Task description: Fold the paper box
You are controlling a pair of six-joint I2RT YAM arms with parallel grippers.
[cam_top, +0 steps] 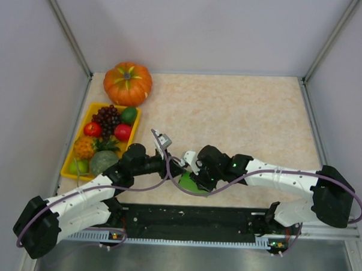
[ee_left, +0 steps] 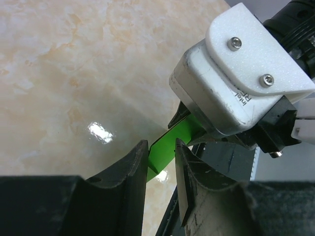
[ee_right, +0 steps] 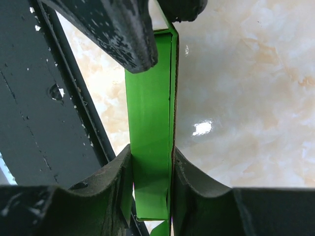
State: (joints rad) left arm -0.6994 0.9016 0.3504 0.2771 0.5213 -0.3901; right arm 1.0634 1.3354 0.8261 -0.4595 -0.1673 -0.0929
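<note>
Gripping the paper box (ee_right: 150, 123), left end effector (ee_left: 160, 148) part open at one end, right end effector (ee_right: 151, 153) clamped opposite

This is a robotics lab test cell. Plain pale walls (cam_top: 27, 75) and slanting metal frame posts (cam_top: 65, 28) box in a marble-patterned surface (cam_top: 248, 108), and a cabled left arm (cam_top: 85, 198) and right arm (cam_top: 281, 176) are bolted by a black rail (cam_top: 189, 218) along the bottom of the frame. At the upper left sit a pumpkin (cam_top: 128, 83) and a yellow tray (cam_top: 77, 136) of mixed fruit, laid out like test props.
</note>
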